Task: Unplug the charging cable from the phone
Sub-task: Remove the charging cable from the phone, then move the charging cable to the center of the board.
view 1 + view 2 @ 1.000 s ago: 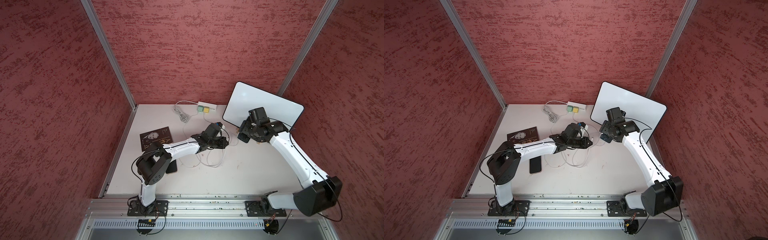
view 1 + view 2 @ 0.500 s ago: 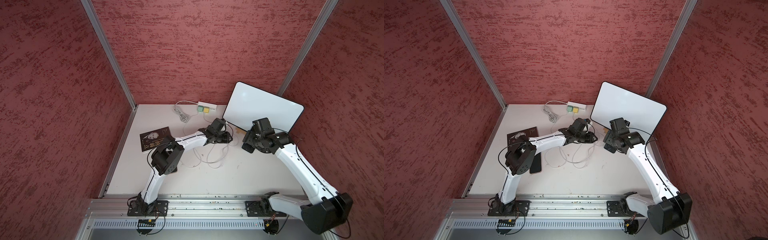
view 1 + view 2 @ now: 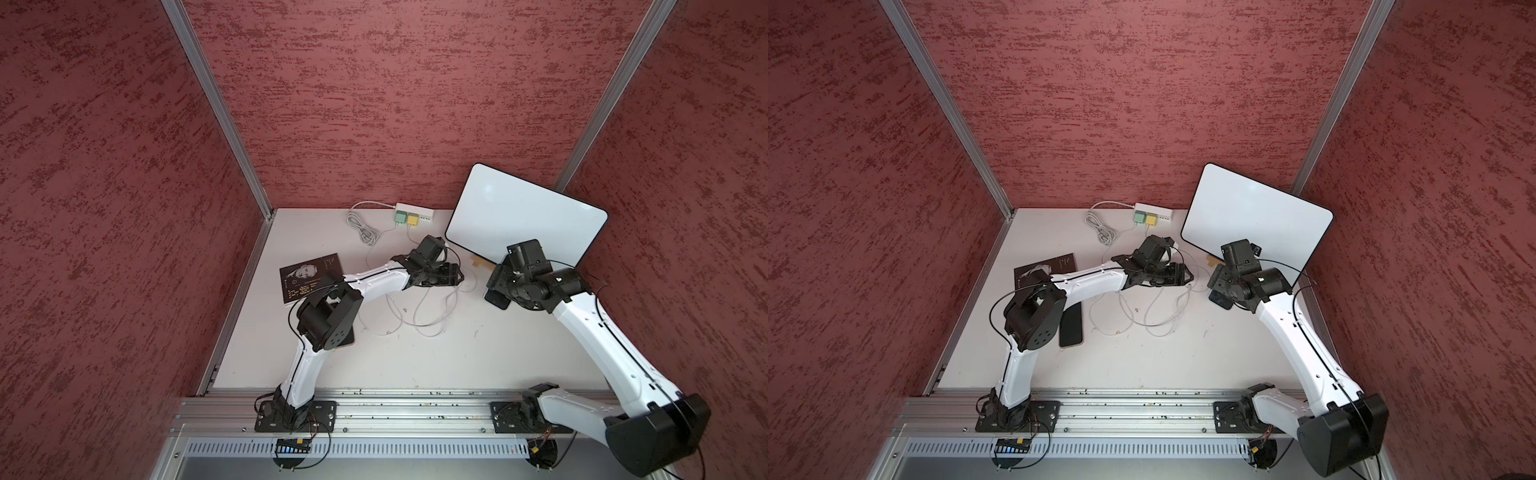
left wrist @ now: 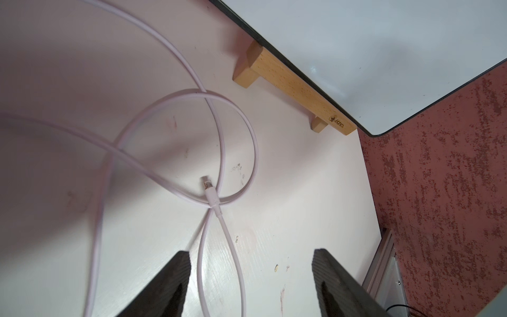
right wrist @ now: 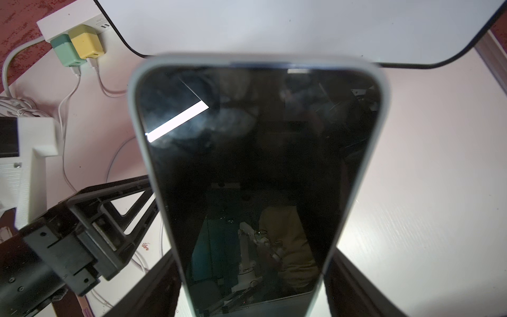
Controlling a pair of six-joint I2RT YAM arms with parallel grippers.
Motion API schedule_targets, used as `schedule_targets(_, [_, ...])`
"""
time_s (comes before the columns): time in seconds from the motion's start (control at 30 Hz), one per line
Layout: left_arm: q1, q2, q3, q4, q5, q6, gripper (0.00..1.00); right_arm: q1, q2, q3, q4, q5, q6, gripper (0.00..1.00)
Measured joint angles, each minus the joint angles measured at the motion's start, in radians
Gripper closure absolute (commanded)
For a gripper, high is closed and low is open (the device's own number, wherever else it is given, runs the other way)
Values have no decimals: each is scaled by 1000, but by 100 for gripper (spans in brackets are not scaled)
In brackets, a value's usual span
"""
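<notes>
So the right gripper (image 5: 252, 274) is clamped on the phone (image 5: 258, 170), which sits around 3 o'clock from the left gripper (image 3: 457, 276) in a top view. Left one's jaws are spread wide, nothing in them. The charging cable (image 4: 212, 198) lies loose on the table (image 3: 415, 361), plug end out of the phone.

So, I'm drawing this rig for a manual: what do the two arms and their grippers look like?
Both the left arm and right arm have smooth white shells with bulky black joint housings; a thin black cable runs loosely along each. The left gripper and right gripper are black, each with two flat fingers; the left's pads are finely ribbed. No logos show.
</notes>
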Motion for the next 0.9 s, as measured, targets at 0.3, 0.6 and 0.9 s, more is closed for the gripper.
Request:
schedule_targets(0.3, [48,-386,-382,-26,-157,-62,25,0,0,-29,23,-42,1,75])
schedule_targets(0.6, [51,-550,-651,-181,-326,-232,32,8,12,-45,53,-61,6,75])
schedule_targets(0.9, [77,-565,-703,-296,-418,-369,34,19,16,-61,67,-62,20,75])
